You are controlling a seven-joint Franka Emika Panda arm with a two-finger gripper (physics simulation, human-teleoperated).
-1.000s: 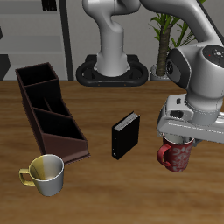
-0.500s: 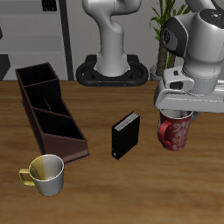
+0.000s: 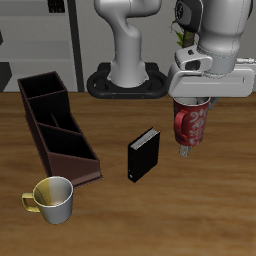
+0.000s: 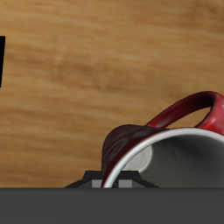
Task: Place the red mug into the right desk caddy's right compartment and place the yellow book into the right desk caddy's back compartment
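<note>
The red mug (image 3: 193, 122) with its pale speckles hangs in the air above the table, beyond the black book as seen from the caddy. My gripper (image 3: 187, 145) is shut on the mug's wall from above. In the wrist view the mug's rim (image 4: 166, 144) and handle (image 4: 188, 108) sit right under the fingers, with bare wood below. The right desk caddy (image 3: 72, 157) is a long dark-brown box across the table; its middle section (image 3: 50, 122) holds nothing I can see. The yellow book is out of view.
A thick black book (image 3: 144, 154) stands upright between the caddy and the held mug; its edge shows as the black book (image 4: 2, 61) in the wrist view. A yellow-and-white mug (image 3: 52, 197) stands by the caddy's near end, close to the table's front edge.
The gripper has risen and moved back and toward the black book with the red mug, which has gone from near the tabletop to well clear of it.
</note>
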